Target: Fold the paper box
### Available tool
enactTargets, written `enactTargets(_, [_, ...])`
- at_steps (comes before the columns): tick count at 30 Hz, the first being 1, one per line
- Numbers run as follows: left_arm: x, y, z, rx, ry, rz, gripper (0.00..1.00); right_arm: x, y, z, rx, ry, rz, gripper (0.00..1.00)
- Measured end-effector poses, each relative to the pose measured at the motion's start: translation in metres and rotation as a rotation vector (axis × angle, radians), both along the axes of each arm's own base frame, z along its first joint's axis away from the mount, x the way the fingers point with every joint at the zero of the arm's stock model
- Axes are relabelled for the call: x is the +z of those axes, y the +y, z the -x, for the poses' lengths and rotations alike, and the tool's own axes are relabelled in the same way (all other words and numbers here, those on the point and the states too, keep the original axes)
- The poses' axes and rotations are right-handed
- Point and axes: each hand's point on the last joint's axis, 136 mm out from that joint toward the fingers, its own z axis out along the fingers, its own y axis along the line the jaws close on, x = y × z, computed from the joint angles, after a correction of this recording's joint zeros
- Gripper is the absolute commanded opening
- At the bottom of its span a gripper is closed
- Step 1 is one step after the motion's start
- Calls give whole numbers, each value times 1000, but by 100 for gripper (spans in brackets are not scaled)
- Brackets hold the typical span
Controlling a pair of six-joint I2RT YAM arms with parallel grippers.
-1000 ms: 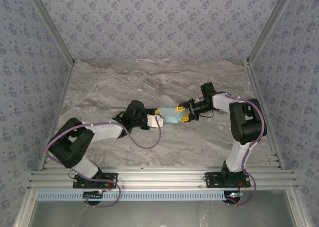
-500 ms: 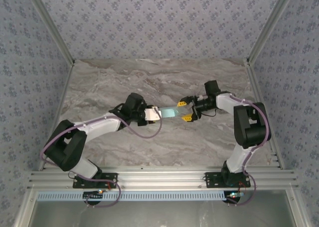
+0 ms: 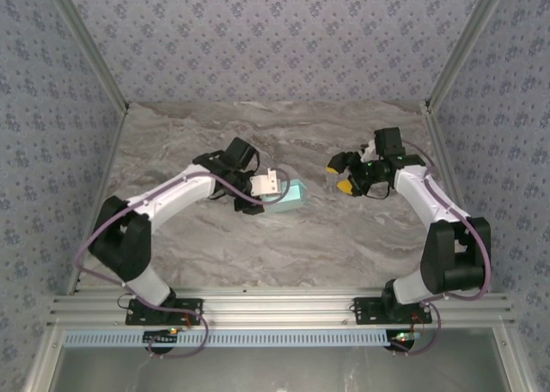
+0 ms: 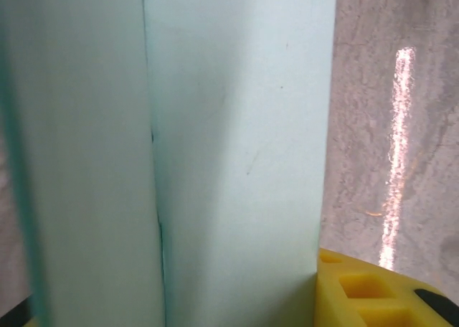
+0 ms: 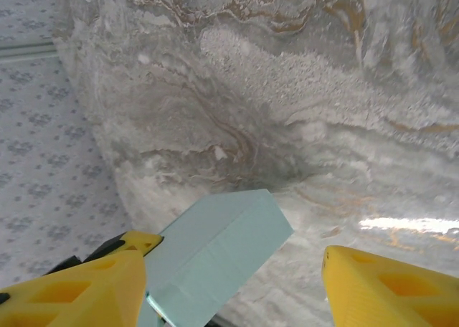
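The paper box (image 3: 292, 194) is a pale mint, closed rectangular block near the table's middle. My left gripper (image 3: 273, 194) is shut on its left end. In the left wrist view the box (image 4: 215, 140) stands close up between the jaws of the left gripper (image 4: 168, 298), with one yellow fingertip (image 4: 358, 287) against its right side. My right gripper (image 3: 342, 173) hangs open to the right of the box, apart from it. In the right wrist view the box (image 5: 215, 259) lies beyond the wide-apart fingers of the right gripper (image 5: 233, 269). Whether the box touches the table I cannot tell.
The marble tabletop (image 3: 284, 138) is bounded by patterned walls and aluminium rails (image 3: 447, 160) at the sides. A rail (image 3: 275, 306) runs along the near edge by the arm bases.
My right gripper let go of the box, opened and drew back to the right. My left arm carried the box a little to the left and turned it.
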Motion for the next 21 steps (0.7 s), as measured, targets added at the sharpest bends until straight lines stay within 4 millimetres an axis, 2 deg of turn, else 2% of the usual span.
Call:
enactTargets(5, [-15,1,4,2,140,-76,45,-7,-1,-2,41,-59,68,67])
enactTargets(11, [-19,2,2,14,195,-112,60,-14,4,2,102,-105,109,68])
enactTargets(17, [-15,-2,-10,57,186,-50,64,-17,22,10,212,-178,183,67])
enactTargets(21, [-8,-1,-10,82,158,16,65,-14,31,14,263,-224,217,67])
